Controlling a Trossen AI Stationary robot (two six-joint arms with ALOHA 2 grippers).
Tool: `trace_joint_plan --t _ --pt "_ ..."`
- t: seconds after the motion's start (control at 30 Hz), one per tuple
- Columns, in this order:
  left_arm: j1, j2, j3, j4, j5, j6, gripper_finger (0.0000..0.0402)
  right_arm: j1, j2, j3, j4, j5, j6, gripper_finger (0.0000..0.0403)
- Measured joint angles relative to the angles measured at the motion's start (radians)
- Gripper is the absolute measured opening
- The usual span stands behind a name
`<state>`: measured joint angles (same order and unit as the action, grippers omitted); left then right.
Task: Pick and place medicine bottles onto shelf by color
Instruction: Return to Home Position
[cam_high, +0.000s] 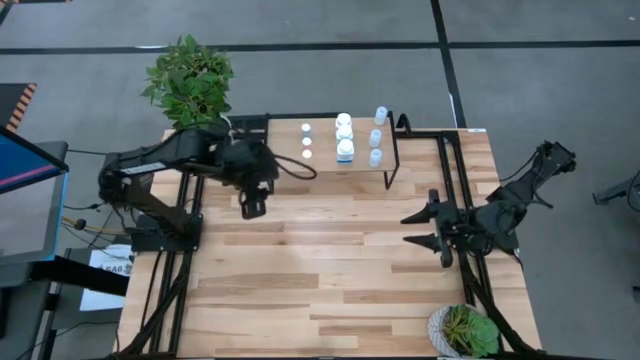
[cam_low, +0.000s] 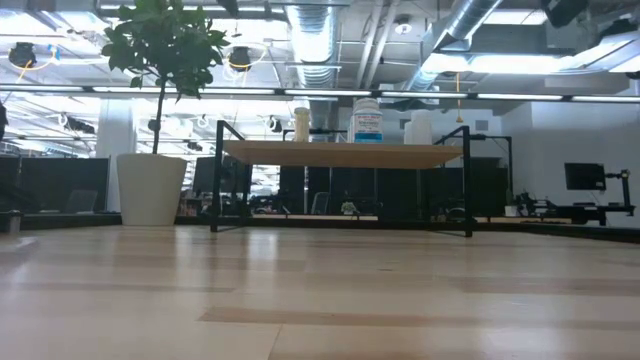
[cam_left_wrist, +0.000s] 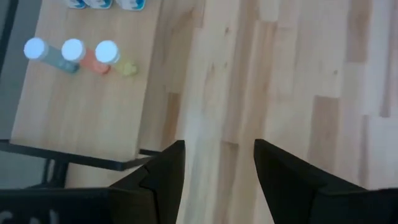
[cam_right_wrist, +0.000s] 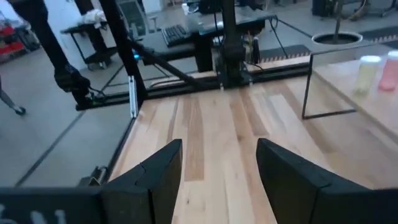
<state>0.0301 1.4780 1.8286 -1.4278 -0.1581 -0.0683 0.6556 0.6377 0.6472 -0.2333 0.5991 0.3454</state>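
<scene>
The shelf (cam_high: 325, 168) stands at the table's far middle, on its thin black frame. All the medicine bottles stand upright on its board in three rows: small white-capped teal, red and yellow ones (cam_high: 306, 141), chunkier white ones (cam_high: 344, 134) and pale blue ones (cam_high: 376, 137). The low view shows the shelf (cam_low: 345, 153) with bottles (cam_low: 367, 120) on top. My left gripper (cam_high: 252, 205) is open and empty above the table, just left of and nearer than the shelf. Its wrist view (cam_left_wrist: 219, 149) shows the shelf board (cam_left_wrist: 87, 106) and small bottles (cam_left_wrist: 73, 50). My right gripper (cam_high: 420, 228) (cam_right_wrist: 219, 149) is open and empty near the table's right edge.
A tall leafy plant (cam_high: 190, 80) in a white pot (cam_low: 150, 188) stands at the table's far left corner. A small potted plant (cam_high: 465, 330) sits at the near right corner. Bare wood tabletop (cam_high: 320, 270) lies between the arms and the near edge.
</scene>
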Motion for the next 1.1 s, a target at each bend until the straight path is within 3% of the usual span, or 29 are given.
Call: trace_joint_plan --t 0.13,0.3,0.43,0.83,1.1 --pt "-0.039 -0.038 0.000 -0.004 -0.027 -0.096 0.0178 -0.003 -0.011 0.000 -0.029 0.000 -0.030 0.0228" --pt "-0.087 -0.074 -0.008 -0.042 -0.134 -0.190 0.0178 -0.010 -0.011 0.000 -0.032 0.001 -0.040 0.0228" --pt "-0.105 -0.136 -0.087 0.007 -0.136 -0.220 0.0178 -0.012 -0.011 0.000 -0.056 0.002 -0.046 0.0228" --pt "-0.109 -0.466 -0.644 0.374 -0.068 -0.311 0.0178 -0.108 -0.025 0.000 -0.050 0.002 -0.067 0.0228" --pt "-0.123 -0.692 -1.002 0.719 -0.067 -0.340 0.0178 -0.170 -0.039 -0.001 -0.111 -0.028 -0.036 0.0228"
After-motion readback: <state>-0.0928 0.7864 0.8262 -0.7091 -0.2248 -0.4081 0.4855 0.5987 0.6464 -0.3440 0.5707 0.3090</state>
